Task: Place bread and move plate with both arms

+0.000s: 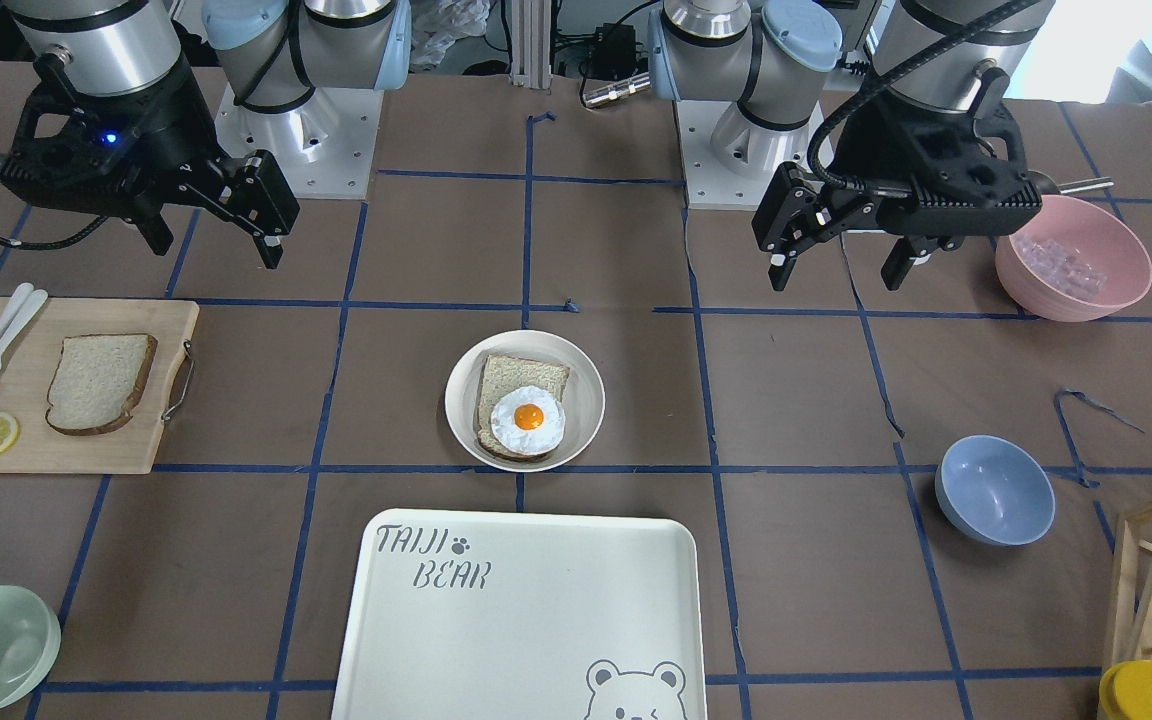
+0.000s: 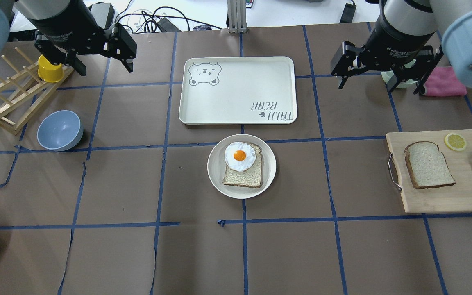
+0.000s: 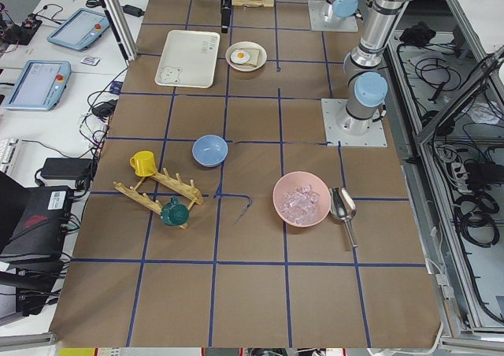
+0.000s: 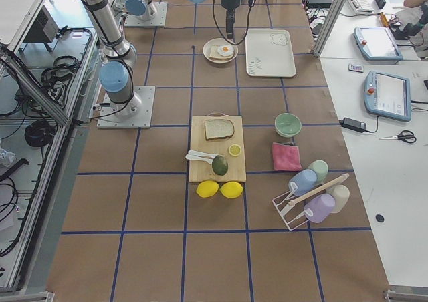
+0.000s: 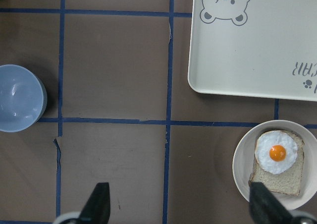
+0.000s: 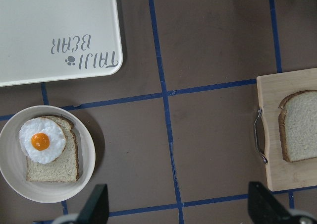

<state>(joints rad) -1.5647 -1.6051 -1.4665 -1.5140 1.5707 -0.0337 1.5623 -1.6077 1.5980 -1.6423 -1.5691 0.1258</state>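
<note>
The bread (image 1: 101,382) lies flat on a wooden cutting board (image 1: 86,450); it also shows in the overhead view (image 2: 428,164) and at the right edge of the right wrist view (image 6: 299,133). The plate (image 1: 461,400) sits mid-table and holds a tanner slice topped with a fried egg (image 1: 528,418); its rim also shows in the overhead view (image 2: 215,172). My left gripper (image 1: 841,270) hangs open and empty high above the table, well away from the plate (image 5: 242,159). My right gripper (image 1: 214,245) hangs open and empty, between plate and board, touching nothing.
The "TAIJI BEAR" tray (image 2: 236,90) lies just beyond the plate. A blue bowl (image 2: 60,130), wooden rack (image 2: 10,98) and yellow cup (image 2: 50,69) stand on my left. A pink bowl (image 1: 1071,260) holds ice. Lemon slice (image 2: 455,141), cutlery and avocado share the board.
</note>
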